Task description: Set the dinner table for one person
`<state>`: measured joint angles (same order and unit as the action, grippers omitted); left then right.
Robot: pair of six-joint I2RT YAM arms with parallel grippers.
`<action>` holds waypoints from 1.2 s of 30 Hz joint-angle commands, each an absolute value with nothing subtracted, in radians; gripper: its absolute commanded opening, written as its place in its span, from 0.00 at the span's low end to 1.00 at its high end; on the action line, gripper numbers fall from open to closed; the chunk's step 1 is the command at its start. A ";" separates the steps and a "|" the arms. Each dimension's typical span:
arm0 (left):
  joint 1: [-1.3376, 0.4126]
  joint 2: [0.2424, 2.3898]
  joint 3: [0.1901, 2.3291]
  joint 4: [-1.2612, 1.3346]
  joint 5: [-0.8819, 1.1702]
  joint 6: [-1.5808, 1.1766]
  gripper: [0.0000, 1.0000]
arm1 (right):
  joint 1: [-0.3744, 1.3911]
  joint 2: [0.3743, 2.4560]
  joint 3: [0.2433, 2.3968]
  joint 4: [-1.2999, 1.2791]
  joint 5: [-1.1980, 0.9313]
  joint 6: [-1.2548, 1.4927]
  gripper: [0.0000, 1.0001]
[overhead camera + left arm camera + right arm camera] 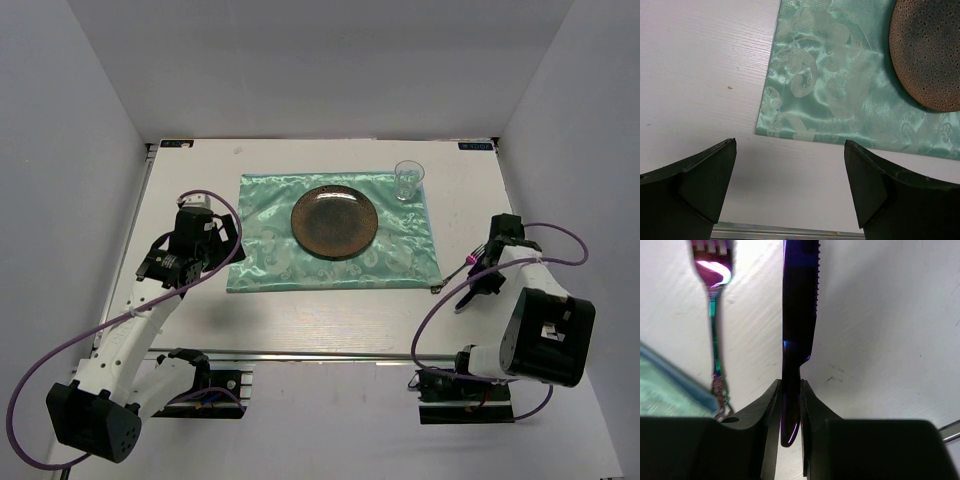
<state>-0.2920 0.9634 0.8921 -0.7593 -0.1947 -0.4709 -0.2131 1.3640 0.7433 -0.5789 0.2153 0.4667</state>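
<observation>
Your right wrist view shows the right claw (790, 387) pinched on one knife (799, 305), with one fork (715, 315) just beside the corner of the mat (665, 390). The top view shows one plate (334, 221) in the mat's middle and one glass (408, 180) on its far right corner. Your left claw (790, 145) gapes wide, empty, above the table (330, 320) that spreads round the one mat, by its near left corner.

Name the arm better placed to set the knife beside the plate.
Right. The right gripper grips the knife just off the mat's right side; the left gripper hangs open, empty, beyond the opposite edge.
</observation>
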 commanded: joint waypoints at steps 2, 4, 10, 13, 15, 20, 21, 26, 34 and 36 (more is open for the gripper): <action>-0.298 0.953 0.904 -0.765 -0.204 -0.469 0.98 | -0.161 1.287 0.845 -0.655 0.244 0.451 0.00; -0.298 0.956 0.904 -0.762 -0.204 -0.469 0.98 | -0.115 1.302 0.891 -0.669 0.235 0.427 0.00; -0.298 0.948 0.902 -0.761 -0.224 -0.469 0.98 | 0.068 1.451 1.014 -0.650 0.137 0.307 0.00; -0.298 0.948 0.894 -0.756 -0.218 -0.466 0.98 | 0.141 1.527 1.080 -0.649 0.152 0.290 0.00; -0.298 0.946 0.891 -0.749 -0.209 -0.462 0.98 | 0.176 1.563 1.109 -0.646 0.143 0.276 0.00; -0.298 0.948 0.887 -0.741 -0.204 -0.459 0.98 | 0.264 1.687 1.206 -0.652 0.169 0.249 0.00; -0.298 0.948 0.885 -0.741 -0.204 -0.457 0.98 | 0.268 1.698 1.210 -0.649 0.169 0.247 0.00; -0.298 0.953 0.884 -0.741 -0.209 -0.456 0.98 | 0.279 1.767 1.239 -0.649 0.167 0.233 0.00; -0.298 0.956 0.880 -0.733 -0.204 -0.453 0.98 | 0.288 1.816 1.261 -0.640 0.161 0.155 0.00; -0.298 0.960 0.881 -0.733 -0.201 -0.451 0.98 | 0.287 1.828 1.270 -0.640 0.149 0.134 0.00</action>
